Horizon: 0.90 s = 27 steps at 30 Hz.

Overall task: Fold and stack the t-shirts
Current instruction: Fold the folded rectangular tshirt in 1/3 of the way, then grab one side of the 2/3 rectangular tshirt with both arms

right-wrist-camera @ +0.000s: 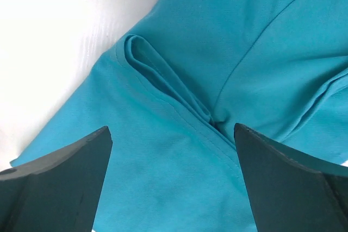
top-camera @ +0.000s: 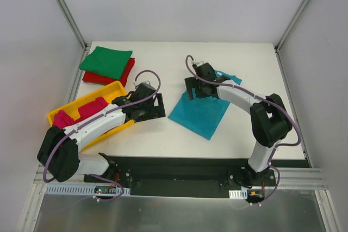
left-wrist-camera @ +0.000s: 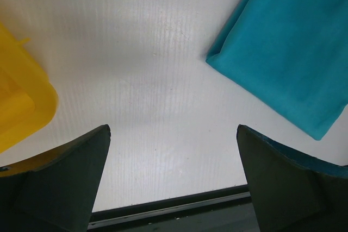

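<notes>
A teal-blue t-shirt (top-camera: 198, 113) lies partly folded at the table's middle; it also shows in the left wrist view (left-wrist-camera: 288, 42) and in the right wrist view (right-wrist-camera: 206, 80). A folded green t-shirt (top-camera: 106, 62) lies on a folded red t-shirt (top-camera: 126, 74) at the back left. Magenta-pink t-shirts (top-camera: 87, 110) lie in the yellow tray (top-camera: 111, 89). My left gripper (top-camera: 154, 107) is open and empty over bare table, left of the teal shirt. My right gripper (top-camera: 191, 92) is open, just above the teal shirt's upper left part, holding nothing.
The yellow tray's corner (left-wrist-camera: 22, 96) is close to my left gripper's left side. The table's black front edge (left-wrist-camera: 174, 205) runs just below the left fingers. Grey walls and metal posts enclose the table on three sides.
</notes>
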Motion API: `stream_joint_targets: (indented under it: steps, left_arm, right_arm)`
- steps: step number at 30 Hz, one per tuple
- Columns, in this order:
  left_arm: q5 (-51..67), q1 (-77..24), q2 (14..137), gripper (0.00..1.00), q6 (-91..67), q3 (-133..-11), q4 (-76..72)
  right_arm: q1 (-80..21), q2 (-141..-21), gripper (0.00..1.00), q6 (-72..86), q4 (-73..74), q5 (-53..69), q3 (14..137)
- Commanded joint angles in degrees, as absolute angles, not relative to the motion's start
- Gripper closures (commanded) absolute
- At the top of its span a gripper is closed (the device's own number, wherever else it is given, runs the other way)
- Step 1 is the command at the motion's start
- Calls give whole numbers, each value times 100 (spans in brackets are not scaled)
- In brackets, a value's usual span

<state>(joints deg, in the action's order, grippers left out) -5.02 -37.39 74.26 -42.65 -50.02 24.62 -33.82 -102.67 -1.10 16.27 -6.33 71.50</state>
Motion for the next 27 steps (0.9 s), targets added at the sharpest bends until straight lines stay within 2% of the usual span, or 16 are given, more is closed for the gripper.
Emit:
stream_joint_targets:
  steps: [1, 4, 8, 10, 13, 17, 23, 24, 27]
  left_arm:
    - [-510, -3691, 7514, 1, -4359, -5071, 2426]
    - [-396, -3691, 7795, 1, -4386, -5211, 2356]
    - [-98, -3691, 8339, 10, -4412, -5528, 2206]
    - [-9, -3691, 8691, 18, -4438, -5677, 2162]
    - [149, -3691, 9087, 23, -4526, -5800, 2110]
    - [360, -3691, 9518, 27, -4623, -5941, 1969]
    - [545, -3691, 9879, 38, -4737, -6029, 1784]
    - [536, -3691, 9905, 39, -4772, -6038, 1767]
    - [404, -3691, 10002, 39, -4790, -6082, 1749]
  right_arm:
    - [-3428, -9898, 4, -614, 2215, -766, 7243]
    - [-3690, -9248, 4, -816, 2215, -861, 6585]
    - [-4147, -8255, 4, -695, 2329, -783, 5531]
    - [-4350, -7859, 4, -388, 2155, -634, 4934]
    - [-4745, -7524, 3, -115, 1811, -151, 4291]
    - [-5255, -7672, 1, -123, 1906, -500, 4210]
    - [-5379, -8068, 11, -88, 2048, -1134, 4324]
    - [-5379, -8129, 15, -70, 2013, -1082, 4333]
    - [-5405, -8261, 18, -9, 1995, -1081, 4316]
